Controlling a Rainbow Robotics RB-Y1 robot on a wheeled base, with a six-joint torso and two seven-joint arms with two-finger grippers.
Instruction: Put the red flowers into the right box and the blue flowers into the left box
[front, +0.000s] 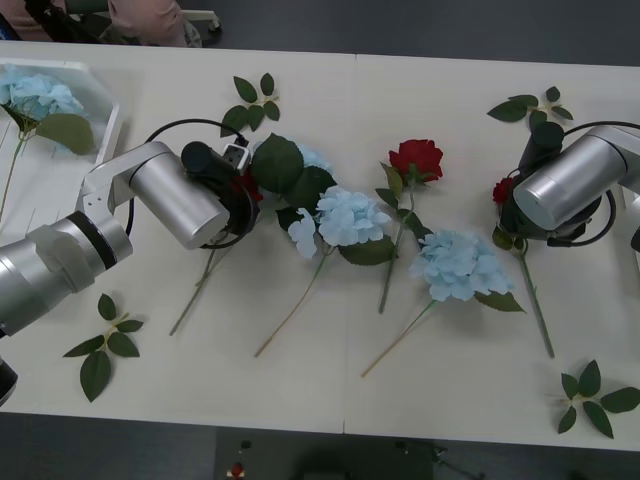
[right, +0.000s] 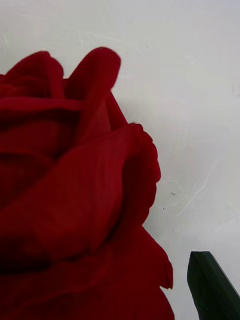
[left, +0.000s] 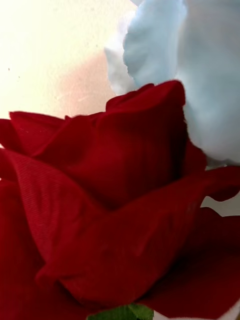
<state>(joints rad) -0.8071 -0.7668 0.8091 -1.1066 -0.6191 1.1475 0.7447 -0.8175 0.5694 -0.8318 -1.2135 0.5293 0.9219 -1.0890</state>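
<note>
Three red flowers lie on the white table. My left gripper (front: 238, 186) has closed on the left rose (front: 250, 187), whose head (left: 115, 210) looms close in the left wrist view beside pale blue petals (left: 200, 70). My right gripper (front: 516, 205) is low over the right rose (front: 503, 190); it stands open, with one dark finger (right: 212, 287) beside the head (right: 75, 200). The third rose (front: 417, 158) lies in the middle. Blue flowers lie at centre (front: 350, 215), centre right (front: 458, 263) and under big leaves (front: 315, 158). Another (front: 40, 95) rests in the left box (front: 108, 125). The right box is out of view.
Loose green leaf sprigs lie at the back centre (front: 255, 100), back right (front: 530, 105), front left (front: 105, 345) and front right (front: 595, 395). Long stems (front: 300, 300) fan toward the table's front edge (front: 340, 425).
</note>
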